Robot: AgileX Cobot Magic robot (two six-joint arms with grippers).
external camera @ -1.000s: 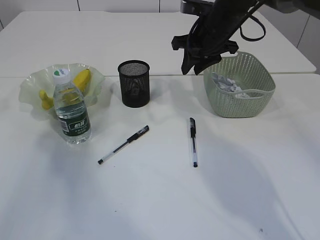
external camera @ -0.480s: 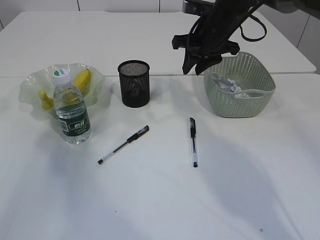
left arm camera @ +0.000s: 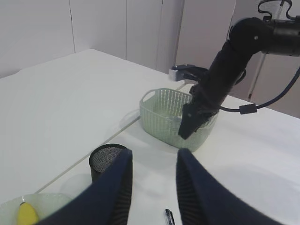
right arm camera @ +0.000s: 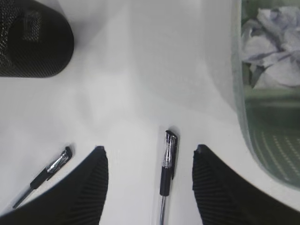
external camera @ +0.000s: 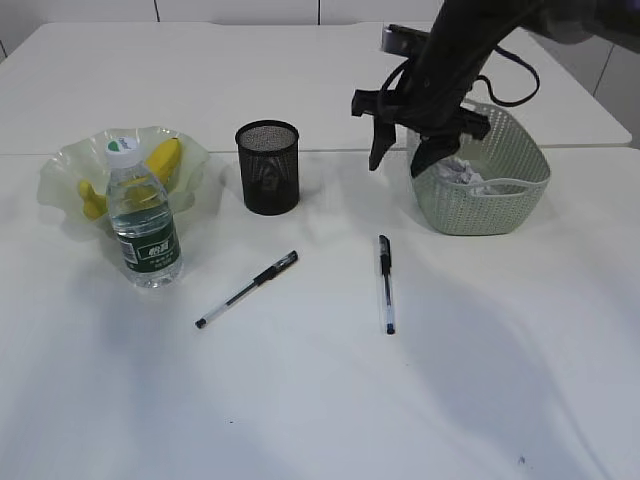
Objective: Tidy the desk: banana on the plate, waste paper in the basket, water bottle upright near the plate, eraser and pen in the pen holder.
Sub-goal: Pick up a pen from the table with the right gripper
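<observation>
At the far left of the white tabletop (external camera: 320,400) a pale green plate (external camera: 60,170) holds the banana (external camera: 165,158). The water bottle (external camera: 143,222) stands upright just in front of the plate, touching or nearly touching its near edge. To the right stands the black mesh pen holder (external camera: 268,167). Nearer, a pen (external camera: 247,288) lies at a slant, and a second pen (external camera: 386,283) lies right of it, pointing near to far. The right gripper (external camera: 400,155) hangs above the tabletop beside the left wall of the green basket (external camera: 520,185), its jaws spread and empty over the second pen's cap. Crumpled paper (external camera: 455,170) lies in the basket. The left gripper (left arm camera: 152,187) shows only in its wrist view, raised, jaws apart, holding nothing.
</observation>
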